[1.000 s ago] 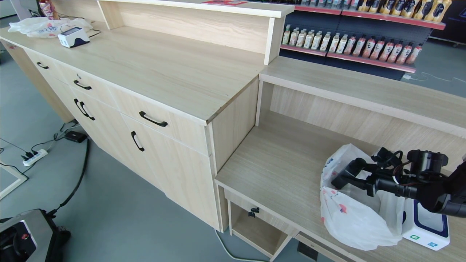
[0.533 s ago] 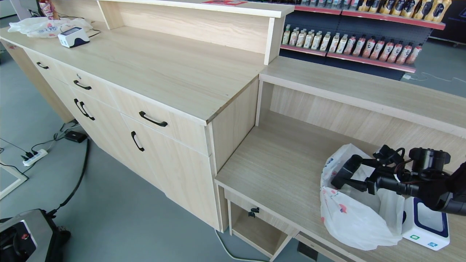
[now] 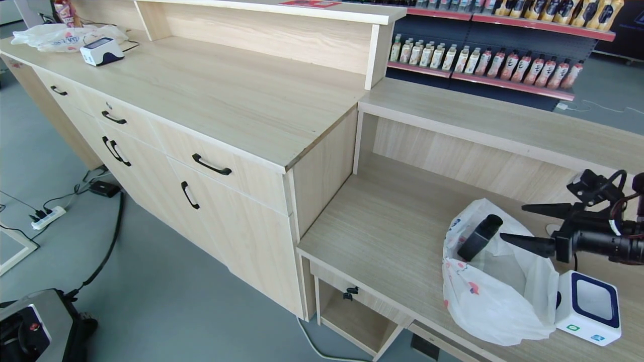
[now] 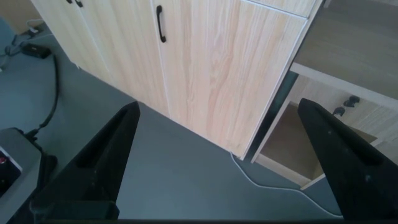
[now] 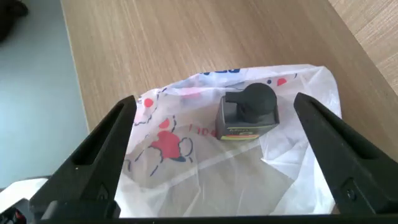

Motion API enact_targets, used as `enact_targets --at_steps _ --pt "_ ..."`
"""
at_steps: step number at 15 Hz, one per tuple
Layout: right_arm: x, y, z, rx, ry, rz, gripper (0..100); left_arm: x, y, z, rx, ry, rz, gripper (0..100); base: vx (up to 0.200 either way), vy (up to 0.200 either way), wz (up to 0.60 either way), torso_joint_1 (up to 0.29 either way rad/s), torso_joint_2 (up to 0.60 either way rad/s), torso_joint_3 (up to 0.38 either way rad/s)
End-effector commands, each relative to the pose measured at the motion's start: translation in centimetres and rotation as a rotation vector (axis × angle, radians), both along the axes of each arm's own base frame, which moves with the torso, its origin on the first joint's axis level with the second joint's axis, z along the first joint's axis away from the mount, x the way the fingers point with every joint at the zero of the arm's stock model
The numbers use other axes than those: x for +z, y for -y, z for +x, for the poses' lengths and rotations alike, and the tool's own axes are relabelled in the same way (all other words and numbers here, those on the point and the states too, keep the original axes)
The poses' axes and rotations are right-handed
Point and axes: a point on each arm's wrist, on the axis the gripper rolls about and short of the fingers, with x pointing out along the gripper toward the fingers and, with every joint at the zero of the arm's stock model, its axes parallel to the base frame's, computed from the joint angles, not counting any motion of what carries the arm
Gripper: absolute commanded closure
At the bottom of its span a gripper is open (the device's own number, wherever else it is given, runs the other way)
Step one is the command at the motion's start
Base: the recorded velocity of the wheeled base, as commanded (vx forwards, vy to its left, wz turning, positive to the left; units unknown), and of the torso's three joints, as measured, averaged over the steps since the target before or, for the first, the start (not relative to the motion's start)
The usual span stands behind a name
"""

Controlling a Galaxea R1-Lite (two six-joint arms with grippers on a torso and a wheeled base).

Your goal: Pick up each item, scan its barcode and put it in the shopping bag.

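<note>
In the head view we see the white plastic shopping bag with red and blue print (image 3: 495,301) standing open on the pale wooden counter (image 3: 392,226). A dark grey boxy item with a round black cap (image 3: 480,237) leans tilted in the bag's mouth, its cap end sticking up past the rim. The right gripper (image 3: 513,222) hangs just beside the bag's opening, on the side away from the cabinets. Its jaws are spread wide and hold nothing. The nearer fingertip is close to the item, though we see a gap between them. A white box scanner with a dark blue-framed window (image 3: 588,306) sits touching the bag on that same side.

In the left wrist view, the left gripper (image 4: 217,104) is well apart from the bag. It hangs over the grey floor (image 4: 180,168) in front of a pale cabinet door with a black handle (image 4: 160,23). Its jaws gape wide with nothing between them.

In the right wrist view, the right gripper (image 5: 214,101) looks down into the bag (image 5: 180,155). Both fingers are splayed far apart, one to each side of the bag's mouth. The item (image 5: 249,112) lies inside the bag, between the two fingers and touched by neither. The counter (image 5: 155,43) shows beyond the bag.
</note>
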Motion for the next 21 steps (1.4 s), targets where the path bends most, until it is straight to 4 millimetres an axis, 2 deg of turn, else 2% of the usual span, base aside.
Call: enact_targets --at_steps 1,5,6,8,9,10,11,12,13,14,16,18,21 --pt "5.0 -1.6 -7.5 0.037 0.155 -0.191 0 0.0 0.0 0.0 0.001 0.0 -0.001 0 0.0 0.0 -0.6 -0.002 0.01 -0.002" --pt "8.4 -4.2 -11.1 0.09 0.329 -0.245 0 0.0 0.0 0.0 0.001 0.0 0.001 0 0.0 0.0 -0.6 0.004 0.0 0.002" --pt "9.6 -4.7 -12.5 0.079 0.385 -0.257 0 0.0 0.0 0.0 0.001 0.0 -0.001 0 0.0 0.0 -0.6 -0.002 0.0 0.002" --pt "11.1 -5.0 -14.1 -0.035 0.405 -0.226 0 0.0 0.0 0.0 0.001 0.0 -0.001 0 0.0 0.0 -0.6 0.0 0.0 0.007" --pt "11.9 -4.9 -14.5 -0.194 0.38 -0.191 0 0.0 0.0 0.0 0.001 0.0 -0.001 0 0.0 0.0 -0.6 0.002 0.0 -0.002" --pt "12.1 -4.8 -14.5 -0.262 0.365 -0.177 0 0.0 0.0 0.0 0.001 0.0 -0.001 0 0.0 0.0 -0.6 -0.002 0.01 0.002" --pt "11.8 -4.4 -14.2 -0.396 0.316 -0.153 0 0.0 0.0 0.0 0.0 0.0 -0.001 0 0.0 0.0 -0.6 0.002 0.0 0.002" --pt "11.5 -4.1 -14.1 -0.46 0.292 -0.151 0 0.0 0.0 0.0 0.0 0.0 -0.001 0 0.0 0.0 -0.6 0.002 0.01 0.007" --pt "10.5 -3.6 -13.7 -0.549 0.236 -0.156 0 0.0 0.0 0.0 0.001 0.0 -0.001 0 0.0 0.0 -0.6 0.002 0.0 0.002" --pt "8.7 -1.9 -12.0 -0.645 0.129 -0.183 0 0.0 0.0 0.0 0.001 0.0 -0.001 0 0.0 0.0 -0.6 -0.002 0.0 0.002" --pt "6.7 0.5 -9.4 -0.695 0.027 -0.211 0 0.0 0.0 0.0 0.001 0.0 -0.001 0 0.0 0.0 -0.6 0.0 0.0 0.002" --pt "4.1 3.5 -7.5 -0.765 -0.066 -0.208 0 0.0 0.0 0.0 0.0 0.0 0.001 0 0.0 0.0 0.0 0.0 0.0 0.0" --pt "1.4 7.3 -5.1 -0.822 -0.071 -0.198 0 0.0 0.0 0.0 0.001 0.0 -0.001 0 0.0 0.0 0.0 0.0 0.0 0.0"
